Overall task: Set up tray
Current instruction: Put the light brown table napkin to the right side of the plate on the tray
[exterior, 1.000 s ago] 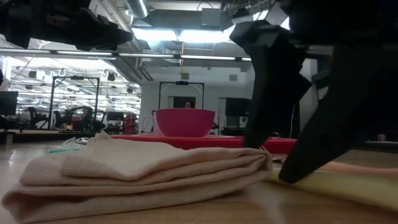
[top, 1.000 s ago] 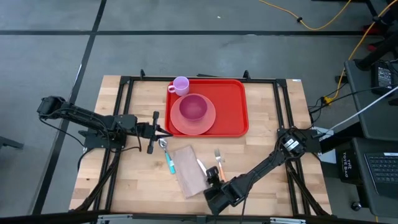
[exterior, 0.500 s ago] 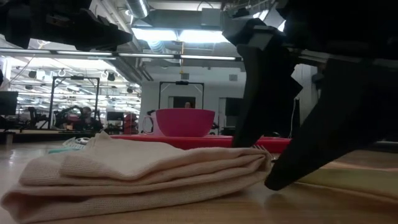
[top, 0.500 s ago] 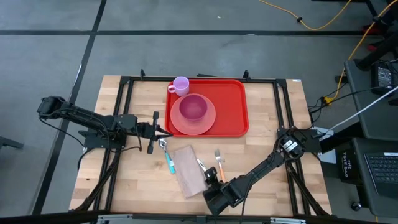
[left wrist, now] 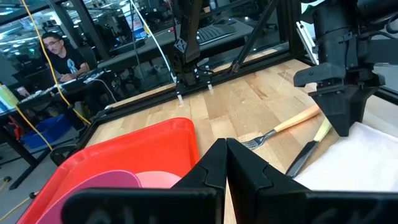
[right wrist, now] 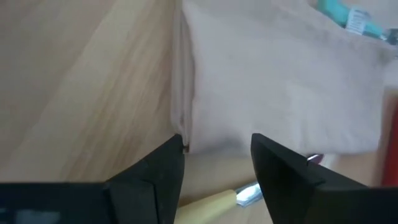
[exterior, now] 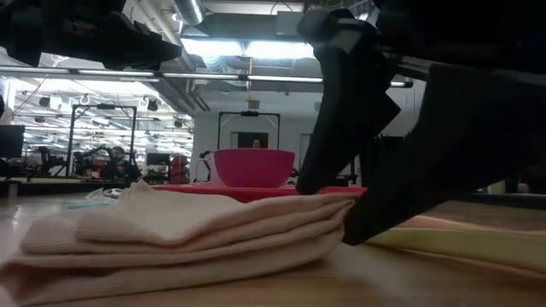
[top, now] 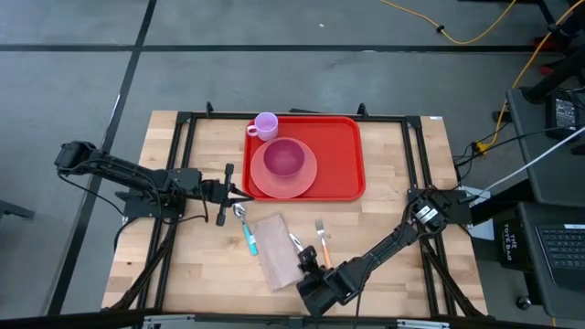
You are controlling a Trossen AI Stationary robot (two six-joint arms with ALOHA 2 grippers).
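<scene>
- Right end effector, fingers spread, sits low at the folded napkin's near edge, beside the knife.
- Left end effector, closed and empty, waits by the spoon.
- Tray lies at the bench's far middle; probably stiff, light, slick: grip its raised rim.

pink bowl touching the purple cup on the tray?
Apart. The high view shows the pink plate's rim between the pink bowl and the purple cup.

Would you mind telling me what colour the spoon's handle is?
The spoon's handle is teal, lying beside the folded cloth; it shows best in the high view.
</scene>
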